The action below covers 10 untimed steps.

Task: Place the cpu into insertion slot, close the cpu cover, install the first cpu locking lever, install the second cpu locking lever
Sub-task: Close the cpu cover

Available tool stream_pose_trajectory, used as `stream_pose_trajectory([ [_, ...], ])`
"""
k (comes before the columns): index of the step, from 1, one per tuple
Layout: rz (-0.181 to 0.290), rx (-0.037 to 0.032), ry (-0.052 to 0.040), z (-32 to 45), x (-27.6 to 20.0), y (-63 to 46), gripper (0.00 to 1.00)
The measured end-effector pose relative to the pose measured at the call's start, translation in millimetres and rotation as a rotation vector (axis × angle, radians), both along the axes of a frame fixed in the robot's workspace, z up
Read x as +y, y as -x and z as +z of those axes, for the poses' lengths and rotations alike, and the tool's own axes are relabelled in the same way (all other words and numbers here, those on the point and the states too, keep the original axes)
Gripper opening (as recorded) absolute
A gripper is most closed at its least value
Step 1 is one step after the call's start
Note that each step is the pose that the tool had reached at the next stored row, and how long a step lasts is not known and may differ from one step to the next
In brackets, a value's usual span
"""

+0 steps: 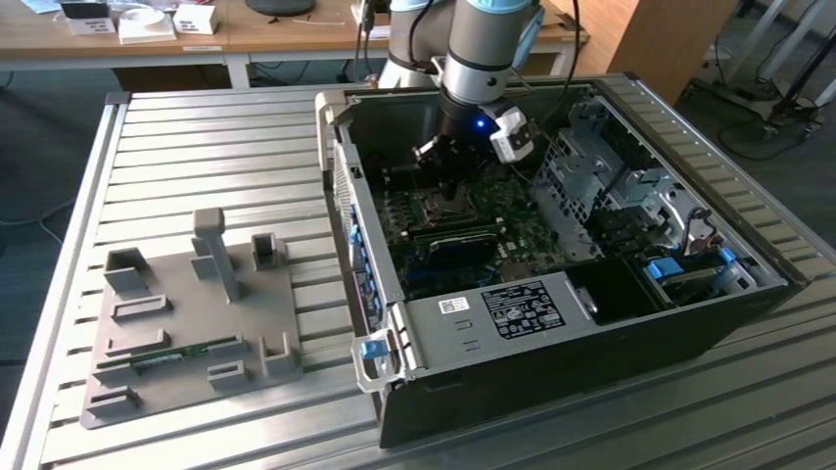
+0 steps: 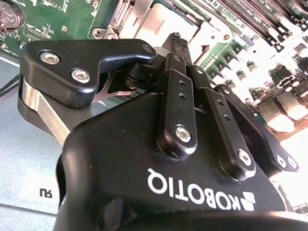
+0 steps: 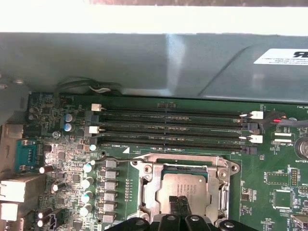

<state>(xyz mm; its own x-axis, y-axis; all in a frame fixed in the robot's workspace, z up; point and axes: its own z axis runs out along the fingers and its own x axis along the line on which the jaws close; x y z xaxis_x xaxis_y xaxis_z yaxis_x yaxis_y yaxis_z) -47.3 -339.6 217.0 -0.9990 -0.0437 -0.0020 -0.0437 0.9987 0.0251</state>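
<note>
Exterior view shows the arm [image 1: 477,49] reaching down into an open black computer case [image 1: 588,333]. The case lies on a metal bench [image 1: 222,137]. The fingers [image 1: 451,168] hang low over the insertion slot [image 1: 438,207] on the green board [image 1: 523,230]. A grey holder [image 1: 183,313] sits on the bench beside the case, toward the exterior view's left.

In the first wrist view, the cpu [image 3: 185,188] lies flat in the slot. The shiny cpu cover [image 3: 150,187] lies down flat around it. The grey top of the cpu shows through the cover's big window. Four long black memory slots [image 3: 173,127] run side by side just beside the cover. The fingers [image 3: 176,210] are over one edge of the cpu. They are narrow and close together, with just a thin line between them. Nothing is held between them. I cannot tell if they touch the cpu.

In the second wrist view, the black fingers [image 2: 179,72] are pulled in tight. Their tips point at the silver cpu [image 2: 163,24].
</note>
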Motion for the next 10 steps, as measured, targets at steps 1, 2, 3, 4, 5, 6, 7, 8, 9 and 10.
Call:
stream_pose_trajectory([
  [1, 0.000, -0.0002, -0.0002, 0.9, 0.0, 0.0, 0.11],
  [2, 0.000, -0.0002, -0.0002, 1.7, 0.0, 0.0, 0.11],
  [3, 0.000, -0.0003, -0.0004, 1.8, 0.0, 0.0, 0.11],
  [4, 0.000, -0.0003, -0.0004, 1.8, 0.0, -0.1, 0.11],
  [5, 0.000, -0.0004, -0.0012, 1.9, 0.0, 0.0, 0.11],
  [6, 0.000, -0.0009, -0.0021, 1.9, 0.0, -0.1, 0.11],
  [7, 0.000, -0.0019, -0.0025, 1.8, 0.0, -0.1, 0.11],
  [8, 0.000, -0.0029, -0.0026, 1.8, 0.0, -0.1, 0.11],
  [9, 0.000, -0.0042, -0.0026, 1.8, 0.0, -0.1, 0.11],
  [10, 0.000, -0.0059, -0.0025, 1.8, 0.0, -0.1, 0.11],
])
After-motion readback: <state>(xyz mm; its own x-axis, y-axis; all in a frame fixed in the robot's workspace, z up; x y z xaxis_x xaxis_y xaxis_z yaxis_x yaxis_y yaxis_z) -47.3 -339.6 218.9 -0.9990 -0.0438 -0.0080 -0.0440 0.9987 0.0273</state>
